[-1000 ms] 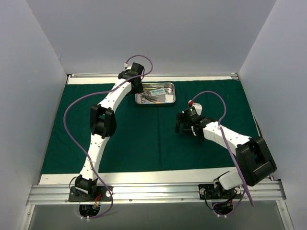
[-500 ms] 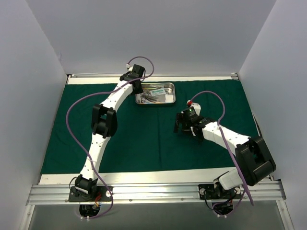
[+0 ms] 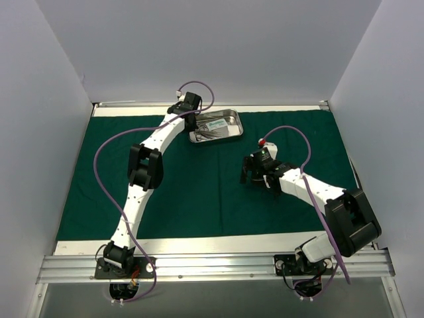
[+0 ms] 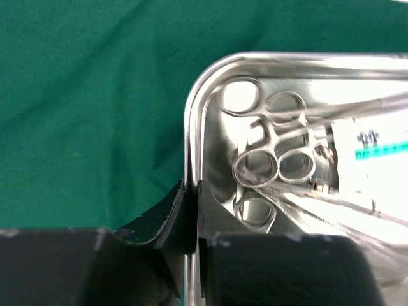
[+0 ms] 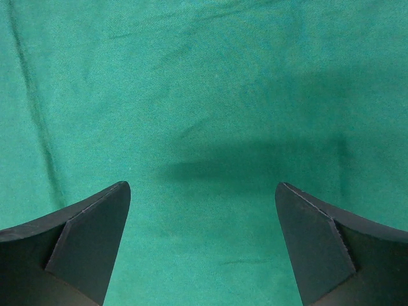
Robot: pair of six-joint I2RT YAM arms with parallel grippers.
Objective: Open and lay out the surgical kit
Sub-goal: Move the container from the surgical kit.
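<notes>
- The shiny rectangular steel tray [image 3: 216, 126] sits at the far middle of the dark green cloth [image 3: 199, 192] that covers the bench [image 3: 199, 242]. It is held only by its left rim, so a pull or lift from there could tip or swing it.
- The ring-handled silver forceps [image 4: 268, 159] lie loose and crowded in the near corner. A tilt would probably slide them together or spill them over the rim.
- The white printed packet [image 4: 376, 146] rests among the instruments and could be carried out with them.
- The left hand [image 4: 191, 191] is clenched on the tray wall, one finger inside and one outside. On thin polished steel that pinch may slip, dropping the tray.
- Dragging the tray could wrinkle the cloth beneath it.
- The right hand [image 5: 203, 186] hangs released over bare cloth, well apart from the tray and grasping nothing, so it gives no support.
</notes>
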